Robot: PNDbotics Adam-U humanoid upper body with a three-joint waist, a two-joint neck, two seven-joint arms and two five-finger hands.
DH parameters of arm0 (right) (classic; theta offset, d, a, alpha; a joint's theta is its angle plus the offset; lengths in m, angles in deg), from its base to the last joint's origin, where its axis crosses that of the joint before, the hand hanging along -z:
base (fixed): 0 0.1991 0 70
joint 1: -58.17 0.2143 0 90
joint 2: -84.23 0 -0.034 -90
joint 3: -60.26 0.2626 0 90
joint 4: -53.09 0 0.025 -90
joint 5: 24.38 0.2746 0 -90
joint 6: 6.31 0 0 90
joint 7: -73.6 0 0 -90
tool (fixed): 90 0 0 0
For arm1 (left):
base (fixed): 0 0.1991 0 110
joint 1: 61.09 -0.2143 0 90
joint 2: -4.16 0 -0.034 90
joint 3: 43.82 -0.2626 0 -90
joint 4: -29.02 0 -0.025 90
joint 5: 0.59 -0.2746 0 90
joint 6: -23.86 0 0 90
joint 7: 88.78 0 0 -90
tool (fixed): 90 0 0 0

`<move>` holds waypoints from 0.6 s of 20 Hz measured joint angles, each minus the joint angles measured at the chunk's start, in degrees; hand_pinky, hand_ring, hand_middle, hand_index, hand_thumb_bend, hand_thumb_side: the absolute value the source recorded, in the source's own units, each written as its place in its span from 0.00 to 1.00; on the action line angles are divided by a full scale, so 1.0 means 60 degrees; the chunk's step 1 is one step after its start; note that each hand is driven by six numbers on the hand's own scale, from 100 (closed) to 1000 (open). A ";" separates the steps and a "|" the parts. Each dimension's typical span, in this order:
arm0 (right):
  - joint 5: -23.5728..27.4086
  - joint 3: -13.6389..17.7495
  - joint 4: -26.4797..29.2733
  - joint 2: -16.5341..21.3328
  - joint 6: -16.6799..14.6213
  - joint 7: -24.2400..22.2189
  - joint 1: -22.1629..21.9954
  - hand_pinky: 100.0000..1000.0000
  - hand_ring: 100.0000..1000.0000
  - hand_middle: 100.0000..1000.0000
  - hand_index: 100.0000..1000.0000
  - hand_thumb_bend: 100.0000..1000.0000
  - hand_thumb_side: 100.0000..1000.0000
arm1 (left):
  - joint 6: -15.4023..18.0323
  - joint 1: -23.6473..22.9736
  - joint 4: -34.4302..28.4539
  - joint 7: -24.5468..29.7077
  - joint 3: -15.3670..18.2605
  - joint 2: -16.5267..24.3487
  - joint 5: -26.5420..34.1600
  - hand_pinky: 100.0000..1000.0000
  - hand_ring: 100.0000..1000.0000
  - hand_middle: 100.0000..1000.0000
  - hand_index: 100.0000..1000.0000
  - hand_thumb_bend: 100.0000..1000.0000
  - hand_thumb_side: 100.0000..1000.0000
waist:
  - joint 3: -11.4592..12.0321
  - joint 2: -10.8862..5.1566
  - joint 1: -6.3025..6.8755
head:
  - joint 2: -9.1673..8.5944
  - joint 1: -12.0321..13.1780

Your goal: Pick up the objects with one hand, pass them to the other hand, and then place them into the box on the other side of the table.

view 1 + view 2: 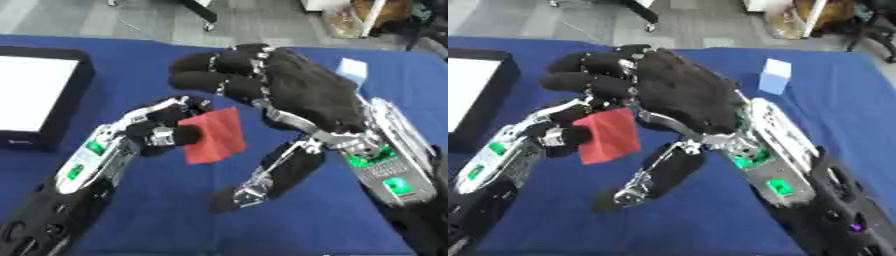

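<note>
While the left hand (162, 131) pinches a red block between its curled fingers and thumb at the centre of the frame, it holds the piece upright and clear of the blue-covered table (131, 65), with most of the block sticking out toward the right. The block has been taken from the right hand (289, 95), which hangs just above and beside it with its black-gloved fingers bent over the top and its thumb stretched down toward the lower centre, so the hand is spread wide and holds nothing. I judge this to be the hand-over step, with the right hand's fingers already opened off the red block; whether any fingertip still touches it cannot be told. A small pale blue block (776, 76) stands on the table at the upper right, well apart from both hands. At the left edge of the frame sits a dark-walled box with a white inside (80, 80), though which box the task means is not certain from here.
</note>
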 measured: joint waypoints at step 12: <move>-0.0461 0.0530 0.0001 0.0543 0.0252 0.0788 -0.0528 0.63 0.65 0.82 0.94 0.56 0.49 | 0.1269 -0.0829 0.0094 -0.1845 0.2065 0.1299 -0.0588 0.67 0.39 0.18 0.46 0.51 0.16 | 0.0029 -0.0046 0.0066 | -0.0016 -0.0036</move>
